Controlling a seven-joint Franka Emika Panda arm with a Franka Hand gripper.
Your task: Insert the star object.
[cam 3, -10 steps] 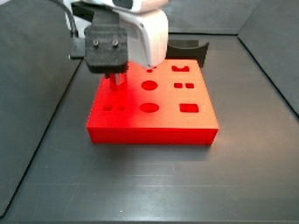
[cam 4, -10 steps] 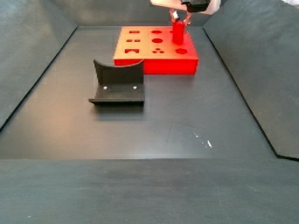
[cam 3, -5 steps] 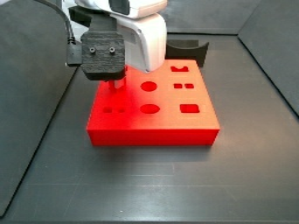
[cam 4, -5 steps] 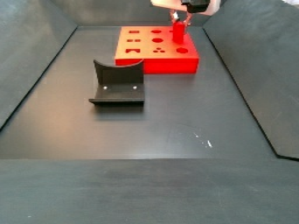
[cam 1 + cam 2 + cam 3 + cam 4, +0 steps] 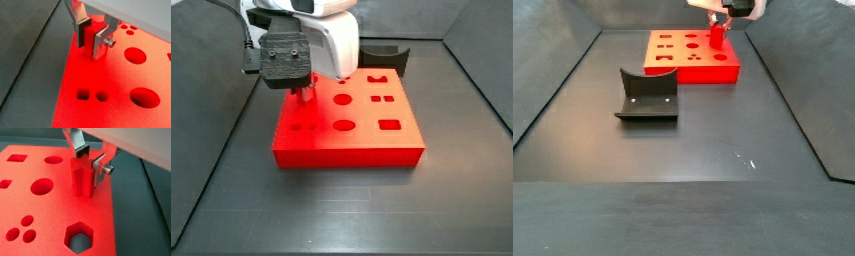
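The star object (image 5: 80,178) is a slim red peg with a star-shaped end. It stands upright with its lower end against the top of the big red block (image 5: 47,203), near the block's edge. The gripper (image 5: 89,165) is shut on it, one silver finger (image 5: 99,172) on each side; it shows the same in a wrist view (image 5: 90,44) with the peg (image 5: 88,35) between the pads. In both side views the gripper (image 5: 301,88) (image 5: 719,22) hangs over the block (image 5: 358,135) (image 5: 694,68) with the peg (image 5: 303,95) (image 5: 718,38) below it. Whether the peg's end sits in a hole is hidden.
The block's top has several shaped holes, among them a hexagon (image 5: 79,241) and round holes (image 5: 143,97). The dark fixture (image 5: 647,95) stands on the floor apart from the block, and shows behind it in a side view (image 5: 385,55). Dark walls enclose the floor.
The gripper with the peg has shifted slightly over the last second. The block has slid slightly, and the fixture has not moved.
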